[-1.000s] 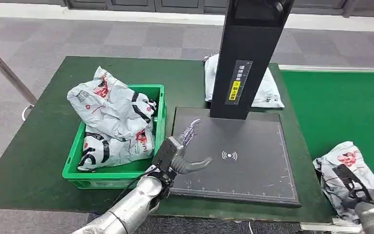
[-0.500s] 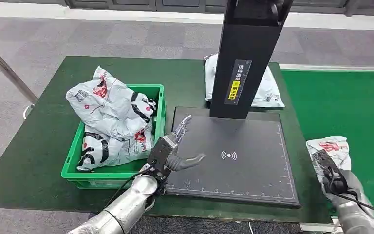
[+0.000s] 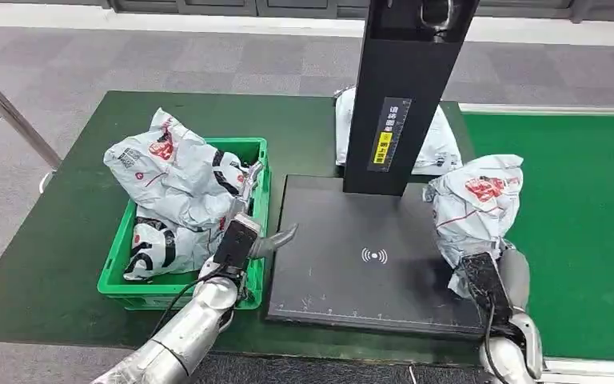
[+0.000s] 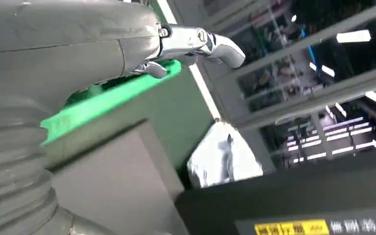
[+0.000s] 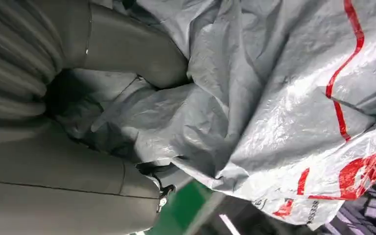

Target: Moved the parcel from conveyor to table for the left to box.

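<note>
**Soft parcel, held by a fistful of its wrapping**

My right hand (image 3: 489, 282) clutched the parcel (image 3: 476, 202) by bunched plastic at its lower end, carrying it above the right edge of the black pad (image 3: 368, 264) on the worktop (image 3: 64, 248). It looked light, limp and slippery, so I judged a deep gather safest. My left hand (image 3: 244, 232) hovered unclenched and unladen by the green box (image 3: 260, 172).

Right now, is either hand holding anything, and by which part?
The right hand grips the white parcel by its crumpled lower end. The left hand, fingers apart beside the green crate, holds nothing.
</note>
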